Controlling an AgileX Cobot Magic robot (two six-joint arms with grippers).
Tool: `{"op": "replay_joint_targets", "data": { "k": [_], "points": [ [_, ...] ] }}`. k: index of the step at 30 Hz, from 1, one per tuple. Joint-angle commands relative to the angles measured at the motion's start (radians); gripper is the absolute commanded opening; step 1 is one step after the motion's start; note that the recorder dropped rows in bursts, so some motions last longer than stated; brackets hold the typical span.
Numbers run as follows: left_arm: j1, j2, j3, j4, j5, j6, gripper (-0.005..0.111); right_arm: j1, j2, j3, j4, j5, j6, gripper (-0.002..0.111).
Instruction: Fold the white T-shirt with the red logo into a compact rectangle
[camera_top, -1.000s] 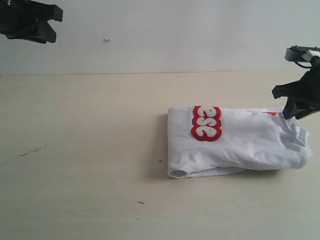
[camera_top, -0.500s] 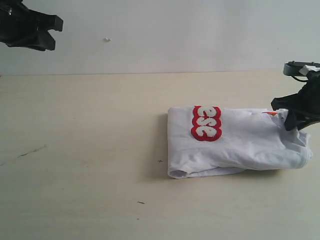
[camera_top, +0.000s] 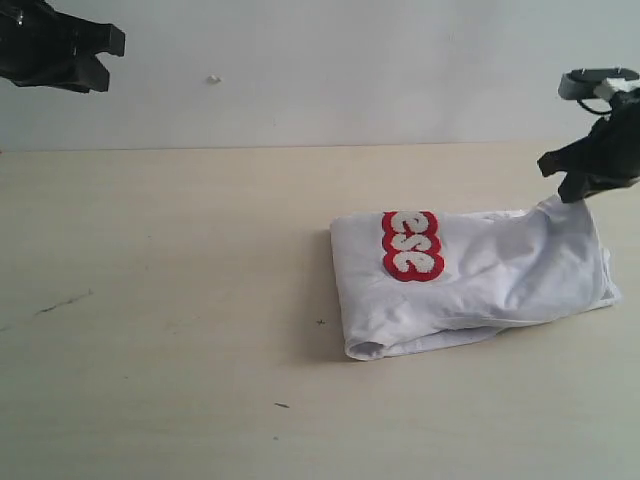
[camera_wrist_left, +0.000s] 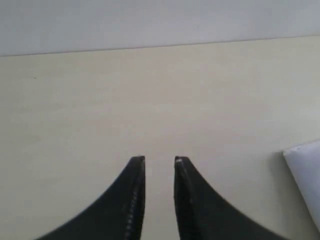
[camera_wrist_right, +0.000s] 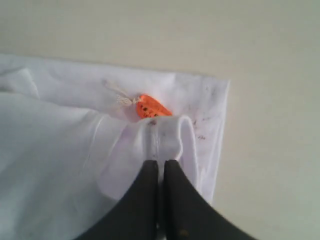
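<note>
One garment logged: white T-shirt (camera_top: 480, 285), folded several layers thick into a rough oblong, found right of centre on pale table (camera_top: 180, 300). Noted red logo (camera_top: 411, 246) face up on the top layer near the garment's left fold, with only a few fuzzy white letters showing, stacked one over another. Noted left end rolled into a rounded fold, near-side layers uneven, with a lower layer sticking out along the front edge. Found far right corner of the cloth drawn up off the table into a peak. Recorded right pincer (camera_top: 572, 188) at that peak, jaws pressed together on a pinch of white fabric just beside small orange tag (camera_wrist_right: 152, 107). Saw a few dark specks on the cloth near the tag. Recorded left pincer (camera_top: 110, 62) well apart from the garment, high at the far left in front of grey wall (camera_top: 350, 70), jaws a narrow gap apart with nothing between them and bare table below. Saw one corner of the garment at the margin of the left wrist view. Logged faint dark scuffs (camera_top: 60, 303) on the table left of the garment.
</note>
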Motion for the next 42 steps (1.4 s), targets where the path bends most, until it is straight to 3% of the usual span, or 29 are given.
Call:
{"op": "replay_joint_targets", "data": {
  "k": [1, 7, 13, 16, 20, 24, 25, 29, 42],
  "points": [
    [0.002, -0.011, 0.006, 0.006, -0.04, 0.028, 0.023, -0.003, -0.038, -0.029, 0.004, -0.082, -0.131, 0.0],
    [0.002, -0.011, 0.006, 0.006, -0.046, 0.051, 0.023, -0.003, 0.024, -0.029, -0.09, -0.137, -0.119, 0.004],
    [0.002, -0.011, 0.008, 0.006, -0.021, 0.064, 0.023, -0.003, 0.078, -0.029, -0.428, -0.158, 0.255, 0.041],
    [0.002, -0.011, 0.007, 0.006, -0.021, 0.072, 0.023, -0.003, 0.064, -0.056, -0.49, -0.13, 0.396, 0.047],
    [0.002, -0.011, 0.007, 0.006, -0.01, 0.074, 0.023, 0.002, 0.037, -0.107, -0.314, -0.057, 0.375, 0.037],
    [0.002, -0.021, 0.025, 0.006, -0.036, 0.074, 0.021, 0.031, 0.038, -0.104, -0.024, 0.082, 0.076, 0.003],
    [0.002, -0.033, 0.044, 0.006, -0.061, 0.074, 0.018, 0.043, 0.043, -0.094, 0.029, 0.118, 0.016, 0.0],
    [0.002, -0.098, 0.138, 0.01, -0.159, 0.081, 0.0, 0.104, 0.058, -0.016, 0.074, 0.105, -0.015, 0.0],
    [0.002, -0.24, 0.262, -0.039, -0.231, 0.083, 0.0, 0.361, 0.145, 0.108, 0.077, 0.052, 0.082, 0.0]
  ]
}}
